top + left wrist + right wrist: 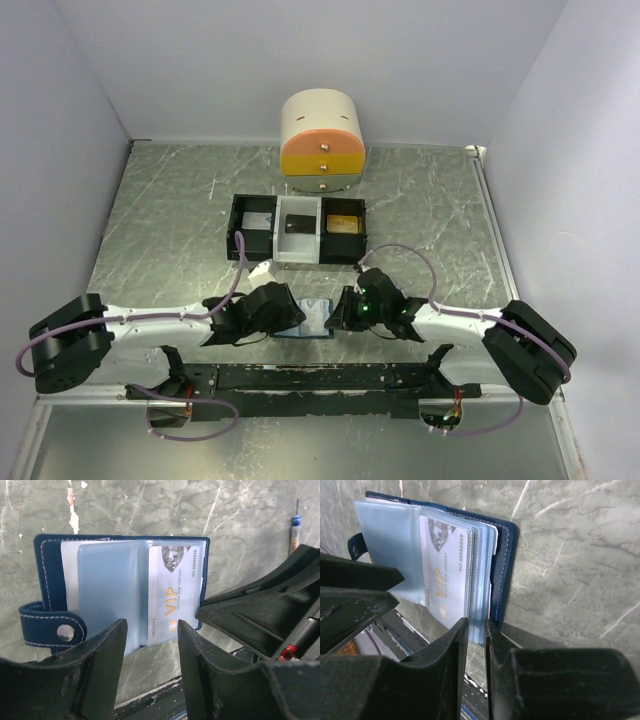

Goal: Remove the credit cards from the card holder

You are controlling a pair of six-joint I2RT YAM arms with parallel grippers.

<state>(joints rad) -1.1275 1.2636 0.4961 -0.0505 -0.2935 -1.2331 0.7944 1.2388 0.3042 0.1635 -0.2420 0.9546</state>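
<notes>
Grey-green marbled tabletop [160,220] fills the overhead view, walled in white. We count one card holder [316,320] lying open near the front edge, crowded from both sides by the two arms' wrists. Behind it sit one black-and-white tray [237,228] of three compartments and one cream-and-orange drawer unit [322,140].

From the left wrist we count one credit card [172,595], lettered VIP in gold, tucked in a clear sleeve. The left fingers [107,665] stand well apart, the holder's near edge between them. One thin blue-tipped object [296,525] lies beyond.

From the right wrist, the right fingers [452,655] are almost together, pinching the sleeve stack's edge. We see several sleeves but only that one card.
</notes>
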